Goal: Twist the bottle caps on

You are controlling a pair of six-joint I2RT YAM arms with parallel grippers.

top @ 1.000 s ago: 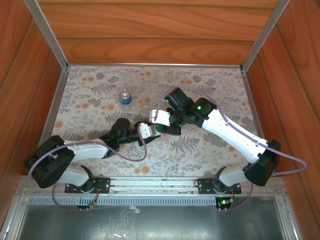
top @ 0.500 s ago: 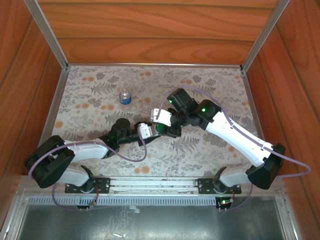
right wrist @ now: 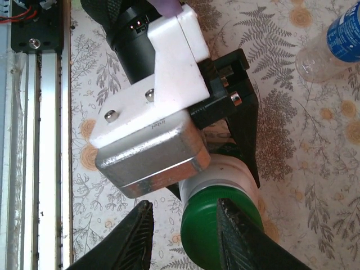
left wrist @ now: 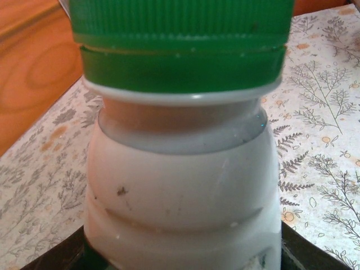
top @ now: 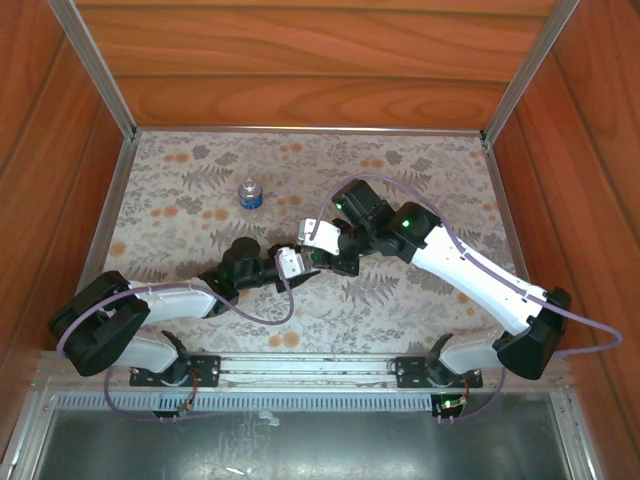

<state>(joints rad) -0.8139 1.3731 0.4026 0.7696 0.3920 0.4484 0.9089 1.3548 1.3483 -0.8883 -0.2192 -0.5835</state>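
1. The clear bottle (top: 250, 194) stands upright on the far left part of the fern-and-flower patterned table (top: 390, 310), well apart from both arms. A blue label wraps it. In the right wrist view it shows at the upper right (right wrist: 332, 45), and the white print on the label is too blurred to read.
2. The left gripper (top: 305, 264) reaches toward the right from the near left, low over the middle of the table. Its jaws are clamped on the lower body of the white bottle (left wrist: 183, 191), with dark fingers (left wrist: 53, 260) at either bottom corner of the left wrist view. Small raised lettering on the gripper's white housing (right wrist: 169, 73) cannot be made out.
3. The white bottle is held in the middle of the table, between the two grippers. A scrap of dark print (left wrist: 256, 261) shows at its lower edge, too little to read. There is a clear band at its neck.
4. The green cap (left wrist: 183, 50) sits on the neck of the white bottle, with its ribbed skirt above a separate green ring. It carries no writing that can be seen.
5. The right gripper (right wrist: 184, 209) comes in from the right, over the green cap. Its jaws stand spread. One finger (right wrist: 140, 236) is clear of the cap, with patterned table showing between them. The other finger (right wrist: 242, 236) lies across the cap, and I cannot tell whether it touches.
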